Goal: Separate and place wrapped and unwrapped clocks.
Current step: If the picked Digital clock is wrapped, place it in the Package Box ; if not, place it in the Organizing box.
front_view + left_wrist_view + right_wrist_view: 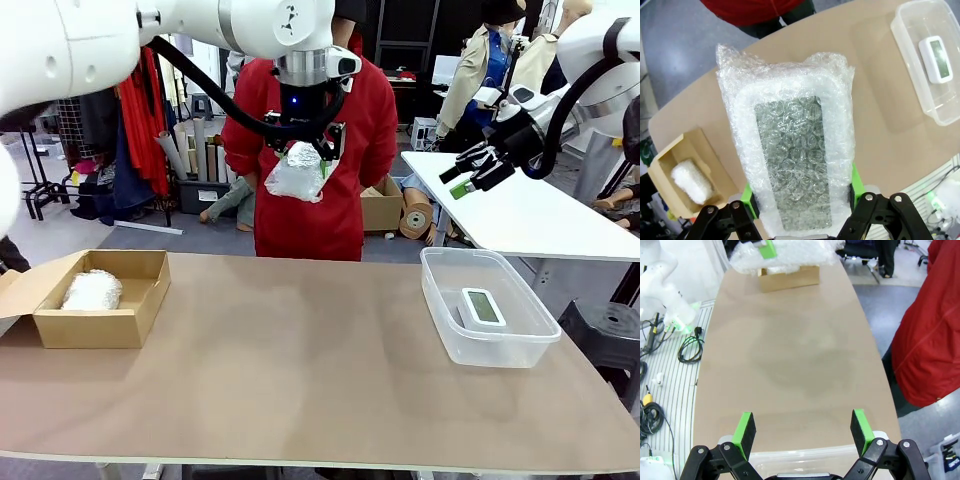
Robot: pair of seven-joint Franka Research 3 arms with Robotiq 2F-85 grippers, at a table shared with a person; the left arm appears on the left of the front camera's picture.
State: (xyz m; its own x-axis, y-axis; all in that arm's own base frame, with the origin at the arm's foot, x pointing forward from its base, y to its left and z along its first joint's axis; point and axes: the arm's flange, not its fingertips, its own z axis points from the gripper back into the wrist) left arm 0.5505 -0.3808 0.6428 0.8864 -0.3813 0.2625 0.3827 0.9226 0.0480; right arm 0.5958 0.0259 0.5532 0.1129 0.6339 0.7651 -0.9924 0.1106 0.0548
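Bubble-wrapped clock [792, 150] between left tool [802, 200] pads

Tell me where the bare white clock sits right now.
The bare white clock lies in the clear plastic bin on the table's right side in the front view, below the right gripper.

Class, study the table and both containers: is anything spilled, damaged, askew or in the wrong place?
Nothing stands out. One wrapped clock lies in the cardboard box, the bare clock in the clear tub, and the left gripper holds another wrapped bundle aloft.
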